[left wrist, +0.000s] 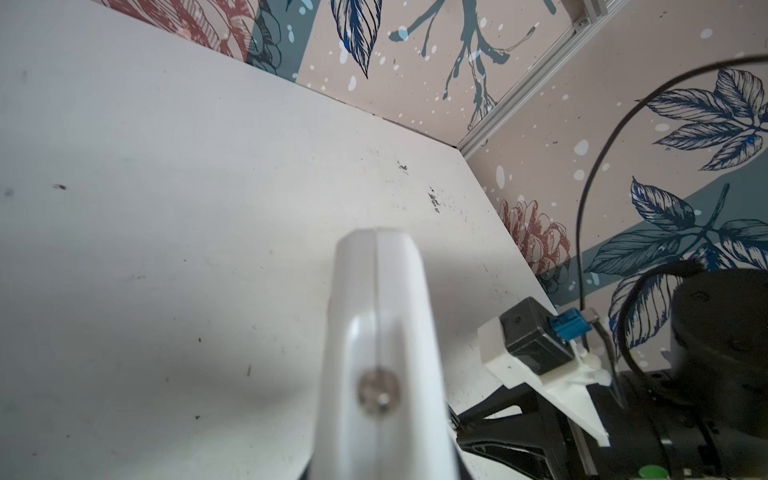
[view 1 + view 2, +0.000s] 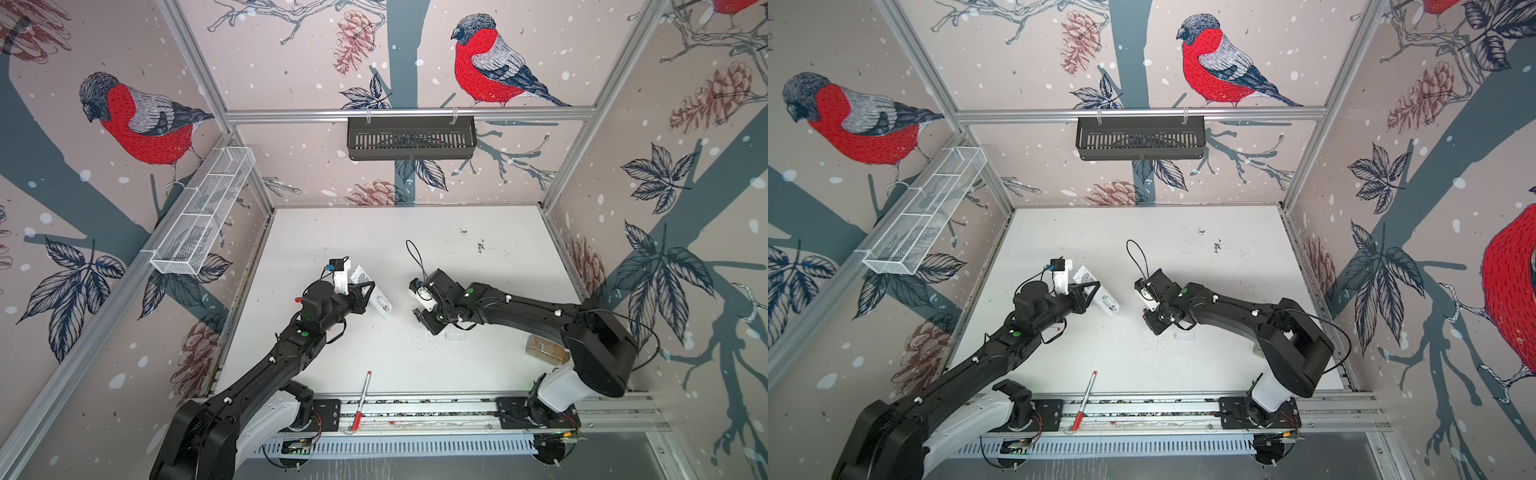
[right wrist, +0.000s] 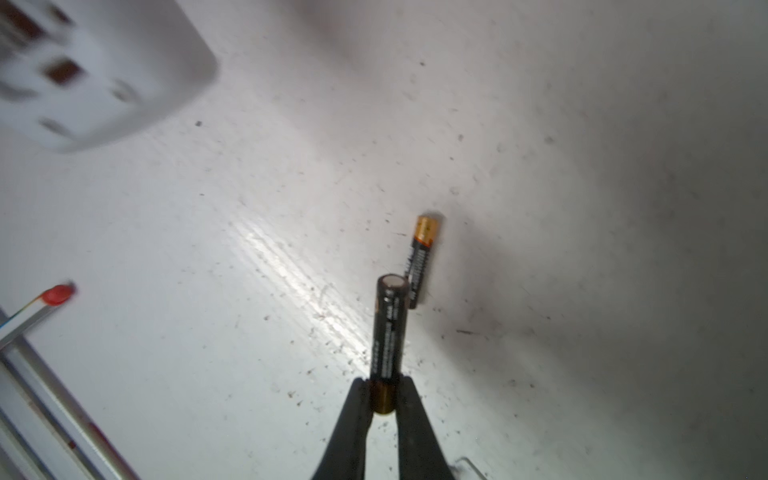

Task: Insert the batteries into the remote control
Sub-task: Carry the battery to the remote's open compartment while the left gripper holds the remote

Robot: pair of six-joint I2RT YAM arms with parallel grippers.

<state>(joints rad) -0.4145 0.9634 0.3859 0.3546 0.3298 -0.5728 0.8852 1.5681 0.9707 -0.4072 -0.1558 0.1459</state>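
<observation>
Three bullfinch-papered walls [image 2: 291, 62] are enclosing your scuffed, speckled white table [image 2: 415, 232]. Your left gripper [image 2: 369, 292] is clamping the remote control [image 2: 382, 303] left of centre. Your right gripper [image 3: 384, 390] is pinching one battery [image 3: 388, 324], with the second battery [image 3: 420, 266] lying on the table just beyond.

Your right gripper [image 3: 384, 388] has bare table [image 3: 582, 166] to both sides. One obstruction noted: a loose battery [image 3: 420, 266] lies on the surface just beyond the end of the held battery [image 3: 388, 328]. The gap toward your left gripper [image 2: 368, 293] is open as far as the remote control [image 2: 381, 303] clamped there. Back along the right arm sit a small clear piece [image 2: 456, 336], then a jar [image 2: 546, 349] under the arm.
</observation>
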